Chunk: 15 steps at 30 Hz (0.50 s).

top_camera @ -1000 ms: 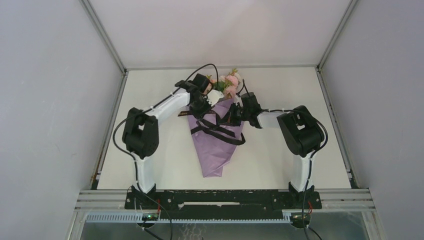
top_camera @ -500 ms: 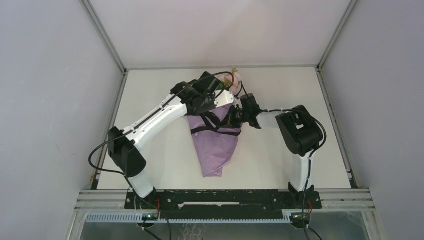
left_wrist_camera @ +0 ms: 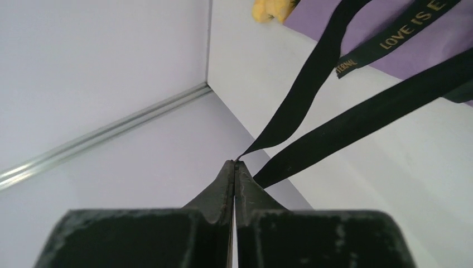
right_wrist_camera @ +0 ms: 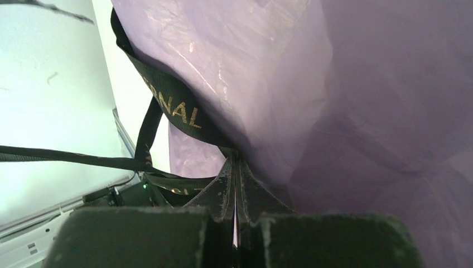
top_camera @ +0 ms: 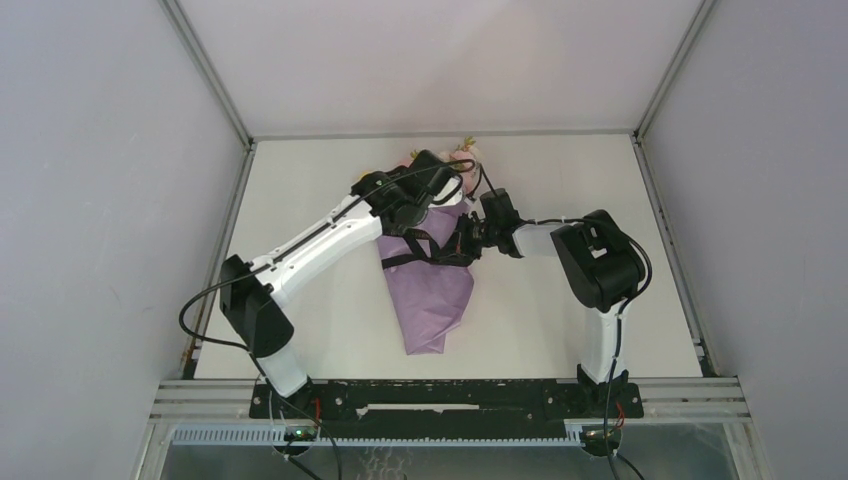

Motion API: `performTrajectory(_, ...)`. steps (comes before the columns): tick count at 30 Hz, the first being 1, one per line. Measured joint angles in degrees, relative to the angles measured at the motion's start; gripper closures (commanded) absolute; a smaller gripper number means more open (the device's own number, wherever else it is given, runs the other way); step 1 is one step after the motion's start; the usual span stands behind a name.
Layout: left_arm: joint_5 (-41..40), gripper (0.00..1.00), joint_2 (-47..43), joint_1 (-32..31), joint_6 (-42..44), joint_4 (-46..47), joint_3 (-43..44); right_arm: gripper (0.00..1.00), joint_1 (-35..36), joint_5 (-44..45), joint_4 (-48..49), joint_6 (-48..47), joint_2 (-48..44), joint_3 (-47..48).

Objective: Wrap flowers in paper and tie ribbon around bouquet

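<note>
The bouquet lies mid-table as a purple paper (top_camera: 430, 300) cone, tip toward me, with the pink flowers (top_camera: 465, 153) at its far end mostly hidden under my left arm. The black ribbon (top_camera: 420, 260) crosses the cone's upper part. Above the cone's mouth, my left gripper (top_camera: 450, 192) is shut on a ribbon strand (left_wrist_camera: 312, 72) that runs slack from its tips (left_wrist_camera: 236, 163) toward the paper (left_wrist_camera: 429, 47) and a yellow bloom (left_wrist_camera: 270, 8). My right gripper (top_camera: 462, 240) presses against the cone's right side, shut (right_wrist_camera: 235, 159) on the gold-lettered ribbon (right_wrist_camera: 173, 109) against the paper (right_wrist_camera: 362, 84).
The white table (top_camera: 560, 300) is boxed in by grey walls with metal rails along the left (top_camera: 215, 270), back and right edges. Both arms' black cables (top_camera: 200, 300) loop near their elbows. The arm bases sit on a black bar (top_camera: 440, 398) at the near edge.
My left arm lifted its gripper higher, drawing its ribbon strand along. The loose ribbon loops on the paper pulled in tighter. The right gripper stayed put.
</note>
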Motion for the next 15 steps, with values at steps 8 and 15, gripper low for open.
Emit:
performTrajectory(8,5.5,0.48,1.0,12.0,-8.6,0.6,-7.8,1.0,-0.1,-4.1,-4.6,-4.2,0.0,0.0)
performTrajectory(15,21.5,0.37,0.9,14.9,-7.8,-1.6,-13.4,1.0,0.0,-6.2,-6.2,-3.8,0.0,0.0)
